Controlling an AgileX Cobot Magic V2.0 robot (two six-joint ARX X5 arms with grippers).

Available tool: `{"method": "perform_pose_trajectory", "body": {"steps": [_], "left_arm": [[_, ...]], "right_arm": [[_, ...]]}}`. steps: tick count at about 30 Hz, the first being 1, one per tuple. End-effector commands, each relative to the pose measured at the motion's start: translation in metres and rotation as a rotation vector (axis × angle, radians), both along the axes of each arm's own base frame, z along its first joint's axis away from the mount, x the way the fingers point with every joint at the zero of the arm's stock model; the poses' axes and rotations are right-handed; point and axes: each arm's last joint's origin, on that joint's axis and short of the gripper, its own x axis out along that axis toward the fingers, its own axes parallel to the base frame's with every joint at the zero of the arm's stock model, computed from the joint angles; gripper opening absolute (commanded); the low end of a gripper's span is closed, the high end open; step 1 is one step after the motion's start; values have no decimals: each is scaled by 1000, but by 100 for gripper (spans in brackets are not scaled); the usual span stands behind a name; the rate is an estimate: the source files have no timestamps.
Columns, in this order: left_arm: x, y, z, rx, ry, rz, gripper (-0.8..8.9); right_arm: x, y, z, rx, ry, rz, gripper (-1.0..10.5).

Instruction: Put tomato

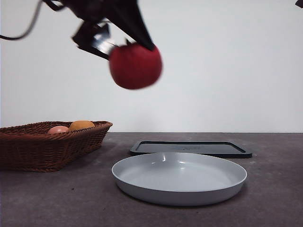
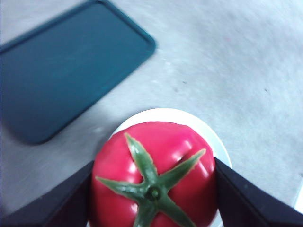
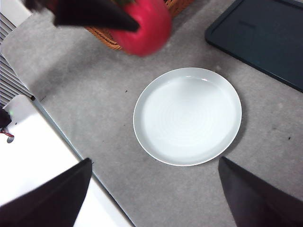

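Table (image 1: 57, 198): lying grey under a white wall.
Plate (image 1: 180, 191): sitting empty, just before the dark tray (image 1: 189, 148).
Left gripper (image 2: 154, 189): clamping the tomato (image 1: 136, 65) high up, nearing plate; lowering to centre before releasing.
Right gripper (image 3: 154, 189): waiting, jaws apart.

Tomato (image 2: 154, 175): glossy red skin, smooth, bright highlights; calyx matt green. Plate (image 1: 179, 178): smooth pale grey, glazed-looking sheen, soft reflections. Tray (image 1: 190, 148): dark, matt, plastic look, raised rim. Basket (image 1: 47, 144): woven brown wicker, rough, ribbed. Bench (image 3: 94, 109): grey, matt, finely speckled. Left end effector (image 2: 154, 198): jaws matt black.
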Motion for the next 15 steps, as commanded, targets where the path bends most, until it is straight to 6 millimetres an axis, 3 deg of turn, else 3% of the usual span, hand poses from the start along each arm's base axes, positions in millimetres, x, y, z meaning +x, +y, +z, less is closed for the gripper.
{"method": "perform_pose_trajectory", "body": {"steps": [1,15], "left_arm": [[5,-17,-12,19,11,-18,241],[24,-66,-91,131,115,-84,241]], "right_arm": [[1,1,6,6,-23,7,425],[1,1,6,6,-22,7,425]]}}
